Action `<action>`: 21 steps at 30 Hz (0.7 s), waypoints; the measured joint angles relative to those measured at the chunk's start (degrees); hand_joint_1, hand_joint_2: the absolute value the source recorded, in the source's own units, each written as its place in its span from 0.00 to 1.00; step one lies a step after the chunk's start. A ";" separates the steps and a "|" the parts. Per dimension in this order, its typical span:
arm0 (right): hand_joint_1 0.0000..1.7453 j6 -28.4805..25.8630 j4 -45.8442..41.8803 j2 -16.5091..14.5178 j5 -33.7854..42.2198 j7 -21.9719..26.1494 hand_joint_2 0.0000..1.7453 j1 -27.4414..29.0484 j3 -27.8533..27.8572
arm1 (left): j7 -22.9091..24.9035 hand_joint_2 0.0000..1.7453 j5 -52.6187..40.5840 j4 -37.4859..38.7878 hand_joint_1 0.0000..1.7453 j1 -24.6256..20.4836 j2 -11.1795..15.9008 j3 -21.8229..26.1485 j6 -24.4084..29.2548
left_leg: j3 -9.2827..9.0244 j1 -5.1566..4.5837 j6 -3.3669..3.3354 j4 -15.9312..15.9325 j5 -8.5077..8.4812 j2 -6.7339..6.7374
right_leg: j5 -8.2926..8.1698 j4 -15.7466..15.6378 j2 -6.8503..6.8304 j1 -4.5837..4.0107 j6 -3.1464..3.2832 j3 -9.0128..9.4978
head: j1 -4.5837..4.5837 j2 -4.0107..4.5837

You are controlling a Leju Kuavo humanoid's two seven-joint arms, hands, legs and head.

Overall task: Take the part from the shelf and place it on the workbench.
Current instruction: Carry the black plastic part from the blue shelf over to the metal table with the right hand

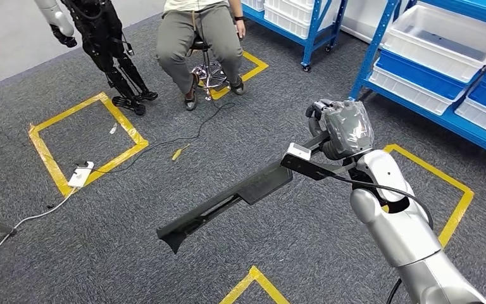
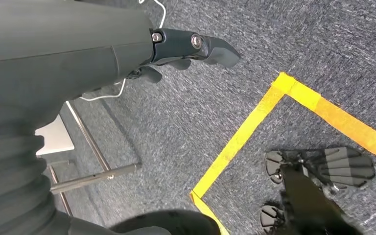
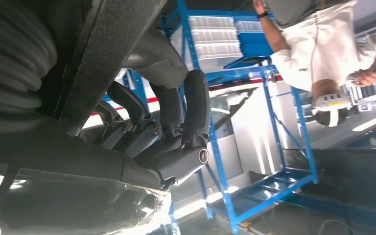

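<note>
A long black plastic part is held in the air over the grey carpet by my right hand, which grips its upper end. The part slants down to the left, its free end low near the picture's middle. In the right wrist view the dark fingers wrap around the black part. My left hand hangs above the carpet with its fingers loosely bent and nothing in them. The blue shelf stands at the right with white bins.
A person sits on a stool ahead. Another dark robot stands at the far left. Yellow tape squares mark the carpet, with a white power strip and cables. A metal frame leg is near my left hand.
</note>
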State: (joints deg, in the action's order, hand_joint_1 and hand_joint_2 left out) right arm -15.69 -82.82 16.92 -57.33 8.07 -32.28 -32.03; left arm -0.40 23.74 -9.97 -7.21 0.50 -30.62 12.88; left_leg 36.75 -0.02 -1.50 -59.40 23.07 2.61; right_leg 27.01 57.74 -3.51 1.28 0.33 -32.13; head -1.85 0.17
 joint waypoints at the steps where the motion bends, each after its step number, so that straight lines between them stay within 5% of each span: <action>1: 1.00 0.01 0.00 -0.04 0.00 0.01 1.00 -0.12 -0.01 | 0.00 1.00 0.02 0.00 0.00 -0.02 0.02 0.00 0.02 | -0.37 -0.28 -0.22 0.89 -0.11 0.25 | 0.08 -0.13 -0.37 -0.09 -0.20 0.09 | 0.01 0.00; 3: 1.00 0.02 -0.03 -0.13 -0.01 0.01 1.00 -0.27 -0.01 | 0.01 1.00 0.05 0.00 0.00 -0.03 0.08 0.00 0.04 | -0.51 -0.44 -0.68 1.37 -0.35 -0.67 | 0.20 -0.50 -1.06 -0.21 -0.76 0.29 | -0.07 0.00; 5: 1.00 0.02 -0.10 -0.10 -0.02 0.00 1.00 -0.45 0.02 | -0.01 1.00 0.10 -0.01 0.00 0.01 0.03 0.00 0.06 | -1.28 -0.21 -1.21 2.62 -1.03 -1.66 | 1.05 0.75 0.09 -0.32 -0.94 -0.22 | 0.21 0.00; 8: 1.00 0.02 -0.09 0.01 -0.01 -0.04 1.00 -0.55 0.03 | -0.09 1.00 0.13 -0.02 0.00 -0.22 -0.11 0.00 0.13 | -1.73 -0.02 -1.73 3.41 -1.56 -3.31 | 5.51 11.28 2.99 -0.22 -0.05 -5.54 | 0.54 0.00; 10: 1.00 0.01 -0.01 0.03 -0.14 -0.28 1.00 -0.43 0.03 | -0.15 1.00 0.13 -0.02 0.00 -0.27 -0.14 0.00 0.08 | -1.68 -0.02 -1.75 3.40 -1.54 -4.69 | 6.98 17.04 3.34 -0.16 -0.34 -9.06 | 0.59 0.00; 11: 1.00 -0.02 0.03 -0.03 -0.42 -0.54 1.00 -0.41 0.03 | -0.16 1.00 0.12 -0.02 0.00 -0.25 -0.18 0.00 -0.01 | -1.70 -0.01 -1.71 3.38 -1.54 -5.41 | 6.19 16.49 3.39 -0.16 -0.86 -9.16 | 0.60 0.00; 14: 1.00 -0.07 0.01 -0.39 -1.86 -1.61 1.00 -0.38 0.05 | -0.22 1.00 -0.03 -0.03 0.00 -0.30 -0.36 -0.02 -0.29 | -1.67 -0.10 -1.22 2.92 -1.35 -7.37 | 1.03 5.44 4.75 0.21 -2.14 -4.28 | 0.64 0.00; 16: 1.00 -0.07 -0.13 -0.63 -2.60 -2.17 1.00 -0.23 0.13 | -0.26 1.00 -0.21 -0.04 0.00 -0.38 -0.40 -0.07 -0.41 | -1.20 -0.23 -0.46 2.30 -1.03 -8.46 | -0.90 0.77 6.00 0.41 -1.64 -2.04 | 0.61 0.00; 18: 1.00 -0.07 -0.35 -0.94 -3.08 -2.44 1.00 0.00 0.24 | -0.26 1.00 -0.31 -0.03 0.00 -0.34 -0.32 -0.18 -0.51 | -0.73 -0.06 0.24 2.02 -0.91 -9.32 | -1.45 -0.20 5.78 0.49 -0.68 -1.57 | 0.59 0.00; 21: 1.00 -0.07 -0.75 -1.48 -3.54 -2.49 1.00 0.27 0.44 | -0.24 1.00 -0.34 -0.04 0.00 -0.28 -0.13 -0.38 -0.57 | 0.72 0.14 1.19 -1.17 0.94 -6.17 | -1.52 -0.35 4.59 0.75 0.38 -1.06 | 0.20 0.00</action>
State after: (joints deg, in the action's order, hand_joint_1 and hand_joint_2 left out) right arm -15.76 -83.56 15.44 -60.87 5.58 -32.00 -31.59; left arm -0.64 23.40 -10.01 -7.49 0.36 -31.00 12.31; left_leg 37.47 0.12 -0.31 -60.57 24.01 -3.56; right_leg 25.48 57.40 1.07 2.03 0.71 -33.19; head -1.65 0.17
